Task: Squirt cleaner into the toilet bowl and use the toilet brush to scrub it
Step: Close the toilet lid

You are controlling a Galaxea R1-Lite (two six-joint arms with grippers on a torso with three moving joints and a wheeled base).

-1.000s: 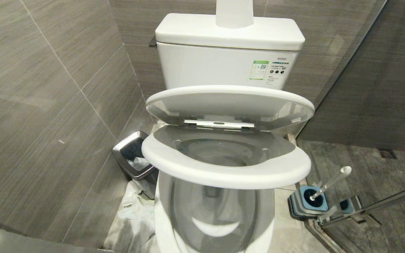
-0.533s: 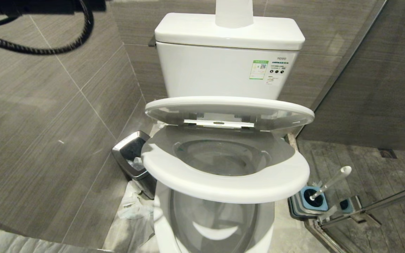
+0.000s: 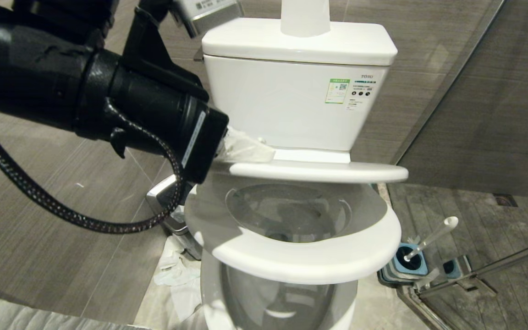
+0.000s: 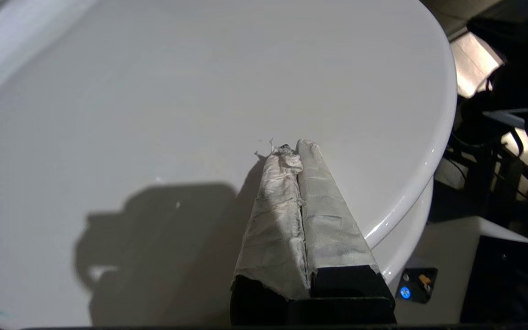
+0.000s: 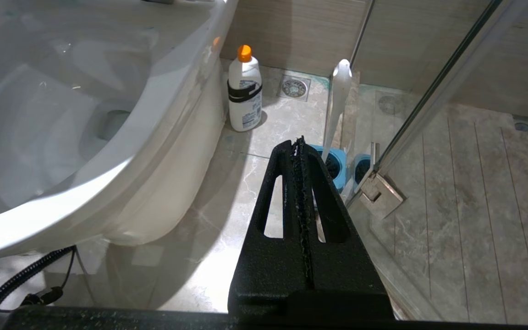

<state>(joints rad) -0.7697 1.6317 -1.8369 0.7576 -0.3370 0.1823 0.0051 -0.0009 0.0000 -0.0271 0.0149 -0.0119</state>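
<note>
The toilet bowl (image 3: 277,293) fills the centre and lower middle of the head view, its basin partly covered: the seat (image 3: 300,254) hangs half-lowered over it and the lid (image 3: 319,172) stands nearly level above the seat, so neither is fully down nor fully up. The left arm's black bulk crosses the upper left of that frame, and the left gripper (image 3: 250,149), its cloth-wrapped fingers (image 4: 323,201) pressed together with nothing between them, rests its tip on top of the lid near the lid's left rear edge.

At the lower right of the head view the toilet brush (image 3: 431,238) stands in its blue holder (image 3: 408,263) on the floor, handle leaning up and to the right, away from the bowl. The right gripper (image 5: 299,140) (also clamped shut and empty) points at that holder in its own wrist view, with the handle rising just beyond its tip. I judge the right arm much nearer the brush. A white bottle with an orange cap (image 5: 244,89) stands by the toilet's base.
</note>
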